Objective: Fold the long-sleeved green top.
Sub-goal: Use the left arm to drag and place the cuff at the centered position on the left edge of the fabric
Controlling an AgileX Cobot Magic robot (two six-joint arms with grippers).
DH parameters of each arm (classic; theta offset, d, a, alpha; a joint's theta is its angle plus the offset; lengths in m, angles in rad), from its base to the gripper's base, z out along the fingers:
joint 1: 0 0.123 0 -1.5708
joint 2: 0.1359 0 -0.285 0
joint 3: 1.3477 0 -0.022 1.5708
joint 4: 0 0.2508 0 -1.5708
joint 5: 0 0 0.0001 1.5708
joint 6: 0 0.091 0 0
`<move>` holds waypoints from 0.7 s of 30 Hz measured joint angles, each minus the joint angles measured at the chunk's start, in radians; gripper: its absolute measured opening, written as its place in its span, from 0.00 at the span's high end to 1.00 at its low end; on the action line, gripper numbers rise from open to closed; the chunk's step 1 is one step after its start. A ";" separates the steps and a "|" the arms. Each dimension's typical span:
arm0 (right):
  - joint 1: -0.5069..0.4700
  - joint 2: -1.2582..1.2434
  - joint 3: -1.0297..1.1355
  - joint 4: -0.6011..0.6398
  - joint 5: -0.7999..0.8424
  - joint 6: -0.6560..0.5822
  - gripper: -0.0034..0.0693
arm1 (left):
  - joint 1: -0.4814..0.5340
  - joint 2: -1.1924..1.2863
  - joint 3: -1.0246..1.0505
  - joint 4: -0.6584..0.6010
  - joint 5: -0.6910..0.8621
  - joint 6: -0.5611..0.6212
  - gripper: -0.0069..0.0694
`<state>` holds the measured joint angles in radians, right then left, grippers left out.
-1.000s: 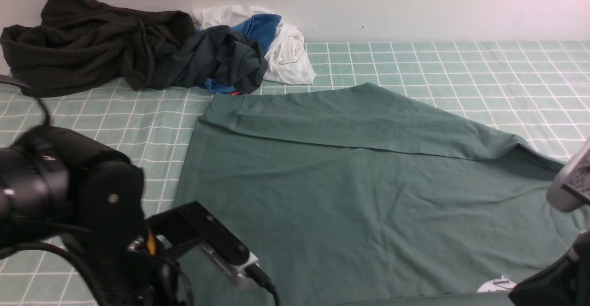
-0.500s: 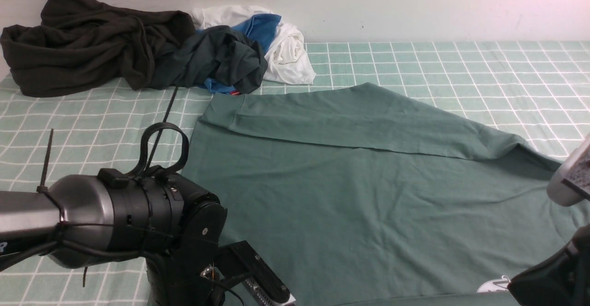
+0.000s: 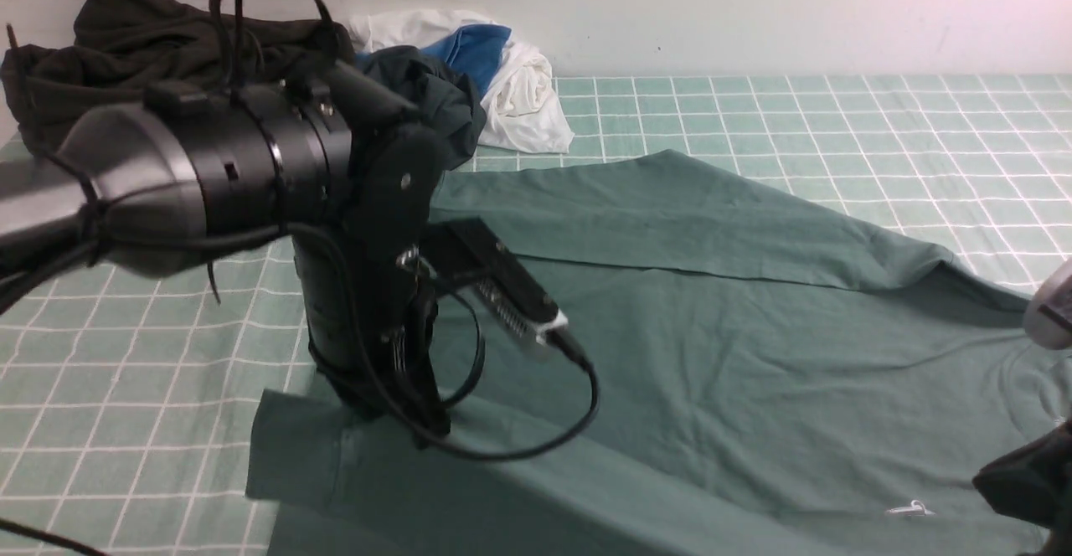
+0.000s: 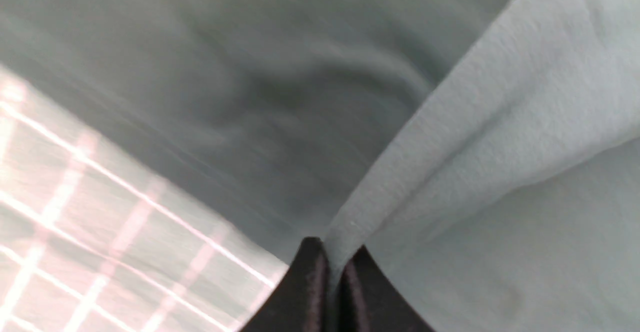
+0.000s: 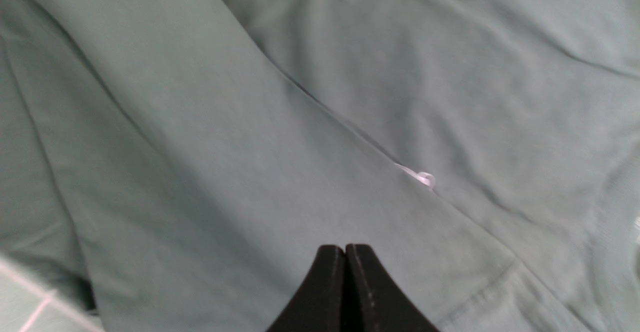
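L gripper (image 4: 332,252), wide 1 s ago, now pinches green long-sleeved top (image 3: 712,355), lifted. R gripper (image 5: 345,252) closed over it. Bare checked sheet (image 3: 126,388) left of L gripper.

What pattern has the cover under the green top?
The cover is pale green with a grid of thin white lines; the front view shows it best.

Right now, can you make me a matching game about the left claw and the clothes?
Things:
1 left claw
2 green top
3 dark clothes
4 white and blue clothes

Places or states:
A bunched by the wall, nearer the middle
B heaped in the far left corner
C spread on the checked cloth
D shut, pinching green fabric

Pairs: 1-D, 2-C, 3-B, 4-A
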<state>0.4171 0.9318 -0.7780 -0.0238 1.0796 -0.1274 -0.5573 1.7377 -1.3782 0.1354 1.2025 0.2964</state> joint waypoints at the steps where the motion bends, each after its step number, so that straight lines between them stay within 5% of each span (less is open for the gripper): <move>1: 0.000 0.000 0.000 -0.013 0.000 0.015 0.97 | 0.005 0.004 -0.009 0.000 0.000 0.002 0.91; 5: 0.000 0.001 0.000 -0.123 -0.002 0.151 0.97 | 0.039 0.118 -0.182 0.008 0.005 0.024 0.91; 13: 0.000 0.004 0.000 -0.142 -0.005 0.176 0.97 | 0.051 0.297 -0.360 0.010 0.010 0.058 0.85; 21: 0.000 0.004 0.000 -0.143 -0.017 0.177 0.97 | 0.119 0.413 -0.510 0.007 0.010 -0.006 0.60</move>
<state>0.4171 0.9357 -0.7780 -0.1666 1.0630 0.0497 -0.4379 2.1504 -1.8886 0.1426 1.2121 0.2901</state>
